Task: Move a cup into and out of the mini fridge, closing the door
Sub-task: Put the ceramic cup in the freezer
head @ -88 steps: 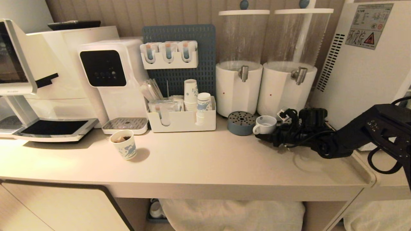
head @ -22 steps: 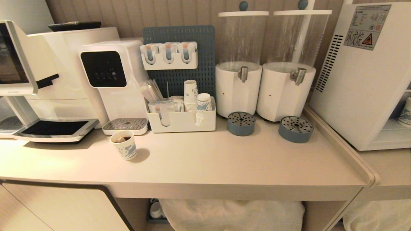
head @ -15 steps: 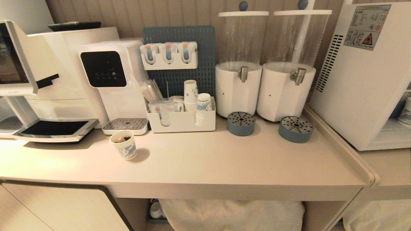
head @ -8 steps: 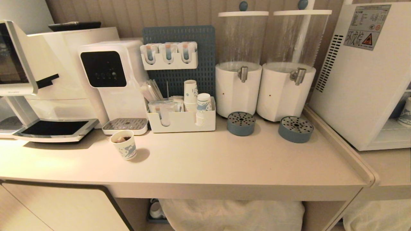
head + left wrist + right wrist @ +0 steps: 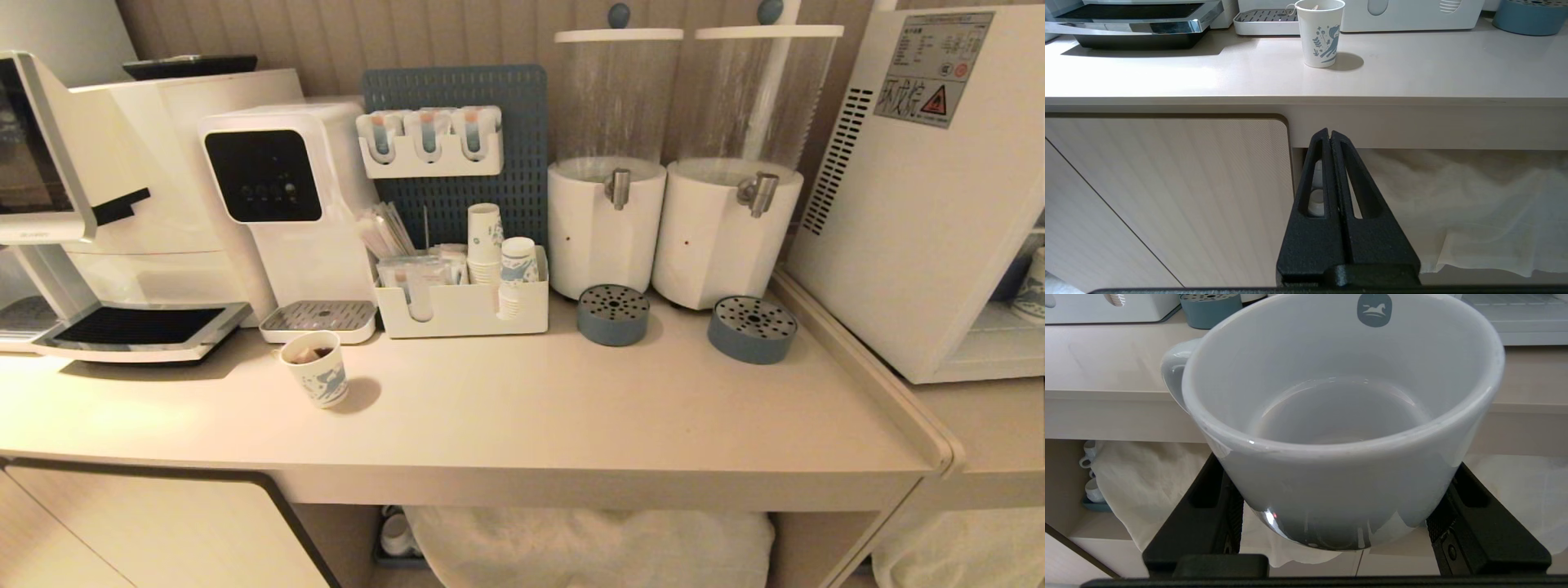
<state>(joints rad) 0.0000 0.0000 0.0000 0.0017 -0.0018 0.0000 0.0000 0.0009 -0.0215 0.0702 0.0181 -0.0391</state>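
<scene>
The cup (image 5: 1339,416), squat white ceramic with a loop handle and a small logo inside its rim, fills the right wrist view. My right gripper (image 5: 1339,522) is shut on it, one black finger on each side of its lower body. It hangs in front of the counter's front edge, just above counter height. The mini fridge (image 5: 922,204) stands at the counter's right end, its shelf (image 5: 1515,310) showing. The door is out of view. My left gripper (image 5: 1329,134) is shut and empty, parked below the counter edge. Neither arm shows in the head view.
On the counter (image 5: 571,457) stand a patterned paper cup (image 5: 315,380), two blue drip trays (image 5: 613,314) (image 5: 752,329) before two white dispensers (image 5: 608,220), a white organiser (image 5: 461,306) and coffee machines (image 5: 122,204). White cloth (image 5: 1147,477) hangs under the counter.
About six seconds ago my right arm reached to the cup on the counter by the drip trays; arm and cup have since left the head view. Nothing moved in the last second.
</scene>
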